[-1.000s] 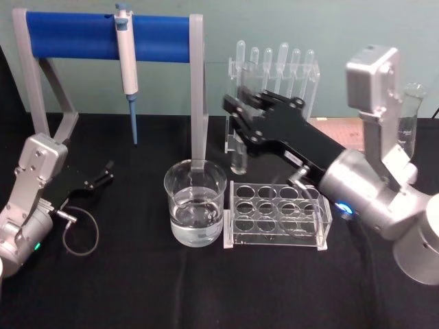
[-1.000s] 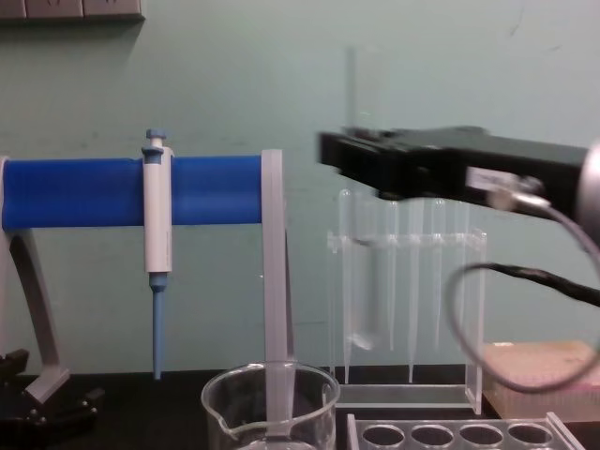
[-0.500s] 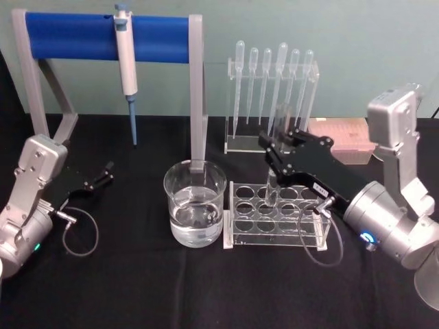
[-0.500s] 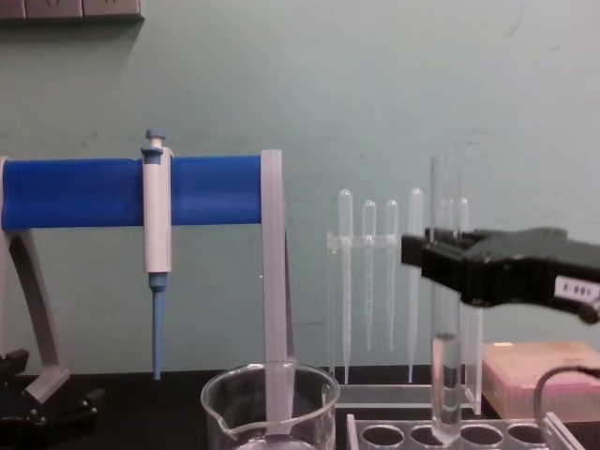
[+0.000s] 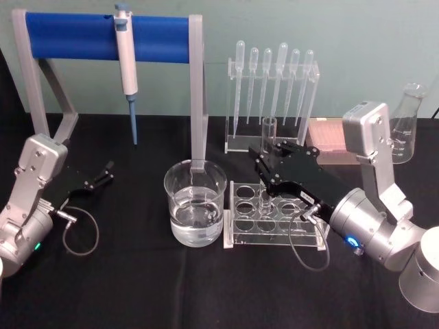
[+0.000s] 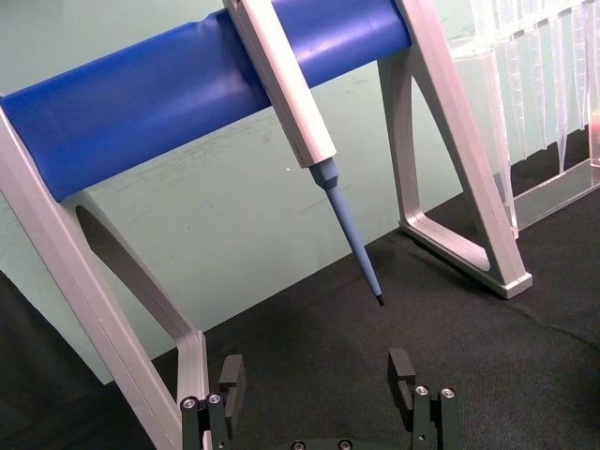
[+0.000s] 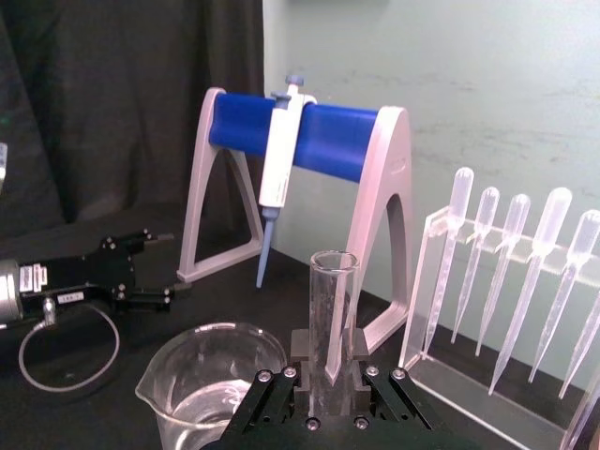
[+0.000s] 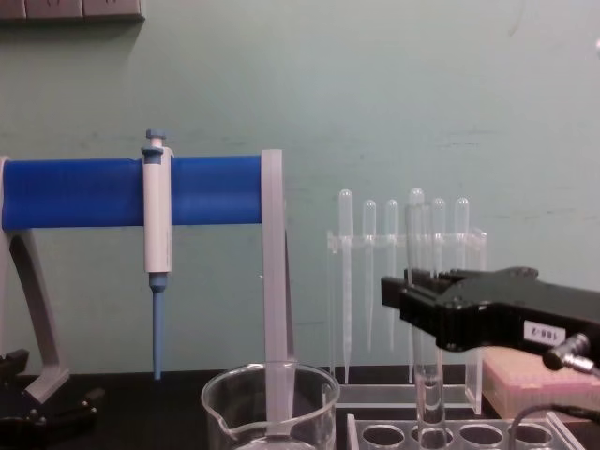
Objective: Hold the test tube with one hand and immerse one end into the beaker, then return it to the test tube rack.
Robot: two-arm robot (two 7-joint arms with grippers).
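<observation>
Your beaker (image 5: 195, 203) sits beside the rack (image 5: 274, 216). The right gripper (image 5: 266, 166), jaws clamped on the test tube (image 5: 266, 168), has it apparently entering a rack hole, so release remains. The left gripper (image 6: 323, 398) rests apart, jaws open.

Even indoor light, soft focus, faint shadows

Open black table (image 5: 171, 288) along the front edge, beaker (image 5: 195, 202) just beside tube rack (image 5: 276, 214) mid-table, no gap between, blue pipette stand (image 5: 110, 41) and dropper rack (image 5: 272, 99) walling the back edge
</observation>
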